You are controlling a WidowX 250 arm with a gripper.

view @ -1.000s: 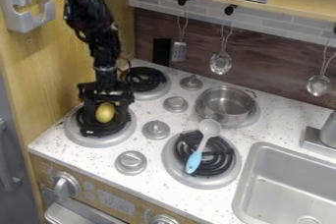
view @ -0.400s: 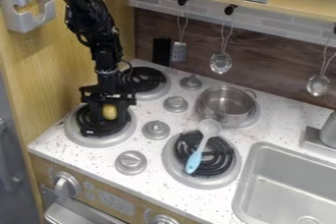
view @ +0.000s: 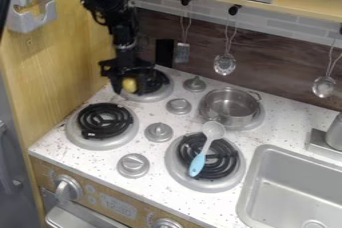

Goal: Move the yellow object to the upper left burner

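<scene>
My gripper [view: 128, 88] hangs at the left rear of the stove, shut on the yellow object [view: 129, 84], which is small and rounded. Both stand over the left edge of the upper left burner [view: 148, 95], and the gripper covers part of that burner's black coil. Whether the yellow object touches the burner I cannot tell.
The lower left burner [view: 104, 121] has nothing on it. A metal pot [view: 229, 107] stands on the upper right burner; a blue-handled spoon [view: 198, 164] lies across the lower right one. Knobs [view: 179, 106] rise between burners. Wooden wall [view: 60, 67] at left, sink [view: 294, 187] at right.
From over the lower left burner, my gripper has moved back and slightly right to the upper left burner, carrying the yellow object. The lower left coil is now uncovered.
</scene>
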